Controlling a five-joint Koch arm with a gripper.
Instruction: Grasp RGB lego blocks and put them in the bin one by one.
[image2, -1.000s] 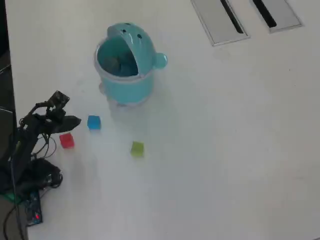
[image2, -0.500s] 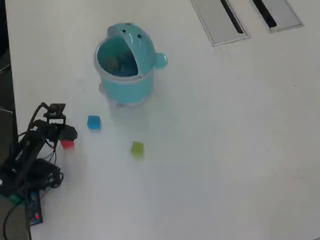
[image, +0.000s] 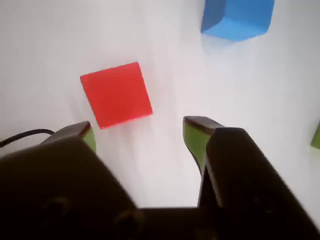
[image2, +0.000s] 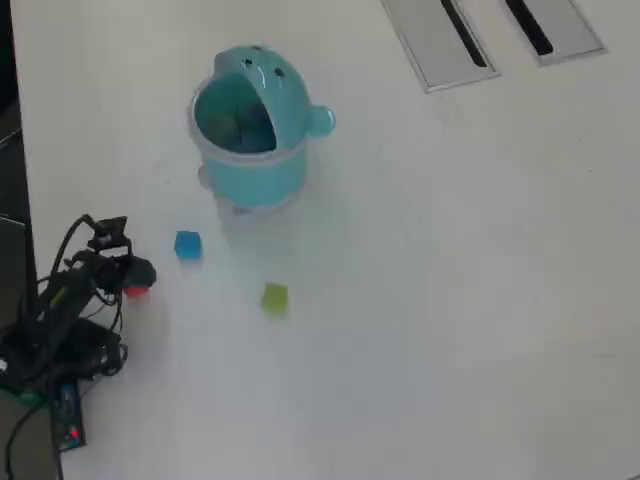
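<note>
White table (image2: 450, 300) holds turquoise bin (image2: 252, 170), lid flipped open, contents unclear.

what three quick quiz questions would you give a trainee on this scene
1. True or false: the end effector is shut on the red block.
2. Which block lies nearest the bin in the overhead view: A the blue block, B the green block, C the red block?
3. Fill in: in the wrist view the red block lies on the white ____, ahead of the green-padded jaws.

Key:
1. False; the jaws stand open and the block lies untouched.
2. A.
3. Table.
</note>
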